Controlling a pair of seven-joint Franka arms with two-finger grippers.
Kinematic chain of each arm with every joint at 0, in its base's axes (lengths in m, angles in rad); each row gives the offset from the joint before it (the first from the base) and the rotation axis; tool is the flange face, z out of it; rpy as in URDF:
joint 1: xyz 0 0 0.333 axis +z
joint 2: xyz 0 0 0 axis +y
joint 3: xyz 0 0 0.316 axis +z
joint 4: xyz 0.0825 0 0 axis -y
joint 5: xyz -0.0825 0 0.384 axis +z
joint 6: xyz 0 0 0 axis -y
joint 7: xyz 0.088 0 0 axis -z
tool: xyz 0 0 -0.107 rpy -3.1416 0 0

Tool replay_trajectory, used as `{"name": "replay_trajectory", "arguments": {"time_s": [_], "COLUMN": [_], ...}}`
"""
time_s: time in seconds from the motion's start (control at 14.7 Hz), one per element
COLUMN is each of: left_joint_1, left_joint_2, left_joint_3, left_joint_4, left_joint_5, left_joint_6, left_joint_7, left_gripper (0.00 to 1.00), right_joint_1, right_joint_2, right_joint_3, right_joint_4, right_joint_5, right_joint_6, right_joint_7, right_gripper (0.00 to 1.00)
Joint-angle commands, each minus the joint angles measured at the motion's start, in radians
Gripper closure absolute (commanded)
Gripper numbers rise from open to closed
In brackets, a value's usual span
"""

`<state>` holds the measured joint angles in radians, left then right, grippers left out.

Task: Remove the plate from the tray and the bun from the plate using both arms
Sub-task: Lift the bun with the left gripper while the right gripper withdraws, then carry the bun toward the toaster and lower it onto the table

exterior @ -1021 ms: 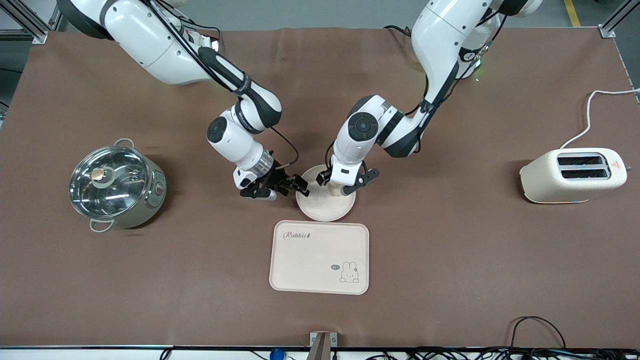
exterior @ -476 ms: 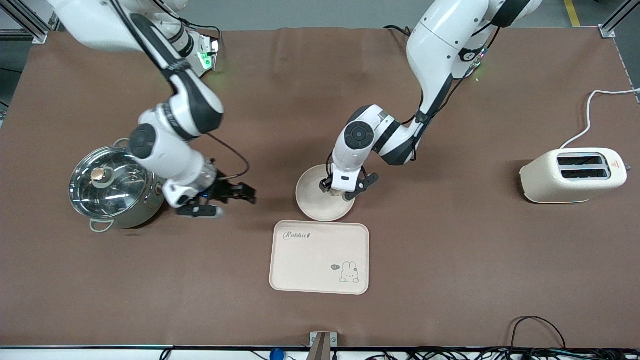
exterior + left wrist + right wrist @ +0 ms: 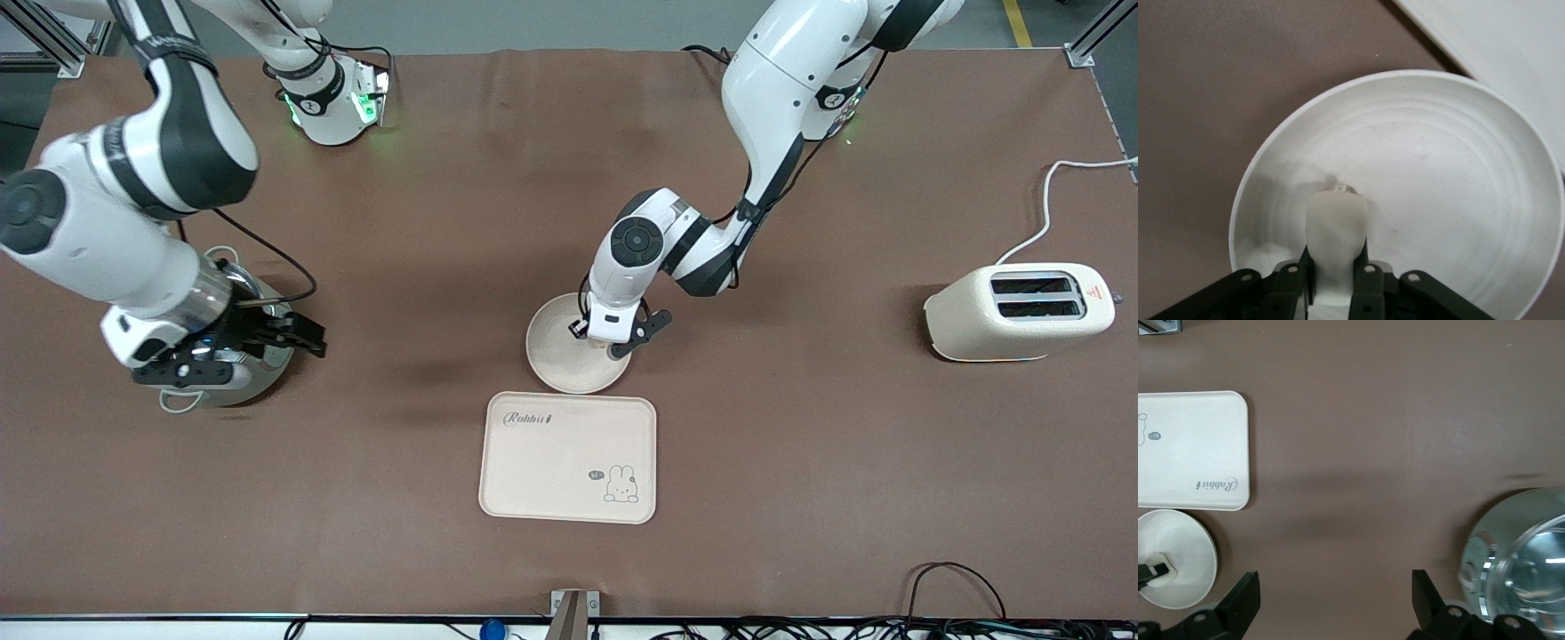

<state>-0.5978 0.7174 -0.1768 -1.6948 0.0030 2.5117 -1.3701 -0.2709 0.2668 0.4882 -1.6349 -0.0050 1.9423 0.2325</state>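
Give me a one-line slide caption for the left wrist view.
Left gripper shut on the bun over the plate, with the tray corner alongside.

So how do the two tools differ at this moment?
The left tool is shut on the bun over the plate; the right tool is open and holds nothing. The left is low, the right up over the pot. Both are black and two-fingered.

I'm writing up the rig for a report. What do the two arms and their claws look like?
Both arms are glossy white rounded shells with black joint bands and round black caps. Thin black cables run along them. The right base glows green. Each ends in a black two-finger claw: left claw, right claw.
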Motion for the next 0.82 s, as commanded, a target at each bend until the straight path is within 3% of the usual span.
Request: {"name": "replay_trajectory", "arguments": {"time_s": [0.0, 0.2, 0.34, 0.41, 0.61, 0.68, 0.75], "left_joint_1": [0.018, 0.088, 0.169, 0.212, 0.337, 0.378, 0.418], "left_joint_2": [-0.065, -0.156, -0.186, -0.19, -0.184, -0.168, -0.145], "left_joint_3": [0.005, 0.007, 0.008, 0.008, 0.007, 0.007, 0.007], "left_joint_4": [0.003, 0.007, 0.004, 0.004, -0.017, -0.02, -0.02], "left_joint_5": [0.023, 0.025, 0.032, 0.047, 0.054, 0.055, 0.061], "left_joint_6": [-0.028, -0.157, -0.252, -0.276, -0.29, -0.291, -0.291], "left_joint_7": [-0.02, 0.002, 0.083, 0.118, 0.224, 0.239, 0.273], "left_gripper": [0.88, 0.87, 0.86, 0.85, 0.82, 0.81, 0.81], "right_joint_1": [-0.044, -0.045, -0.027, 0.016, 0.301, 0.373, 0.389], "right_joint_2": [0.005, -0.044, -0.098, -0.121, -0.201, -0.221, -0.236], "right_joint_3": [0.013, 0.012, -0.029, -0.083, -0.423, -0.504, -0.541], "right_joint_4": [0.081, 0.107, 0.109, 0.109, 0.121, 0.121, 0.121], "right_joint_5": [-0.032, -0.059, -0.059, -0.059, -0.046, -0.046, -0.044], "right_joint_6": [-0.107, -0.193, -0.259, -0.288, -0.345, -0.358, -0.37], "right_joint_7": [-0.048, -0.044, -0.048, -0.059, -0.127, -0.136, -0.154], "right_gripper": [0.0, 0.0, 0.0, 0.0, 0.0, 0.0, 0.0]}}
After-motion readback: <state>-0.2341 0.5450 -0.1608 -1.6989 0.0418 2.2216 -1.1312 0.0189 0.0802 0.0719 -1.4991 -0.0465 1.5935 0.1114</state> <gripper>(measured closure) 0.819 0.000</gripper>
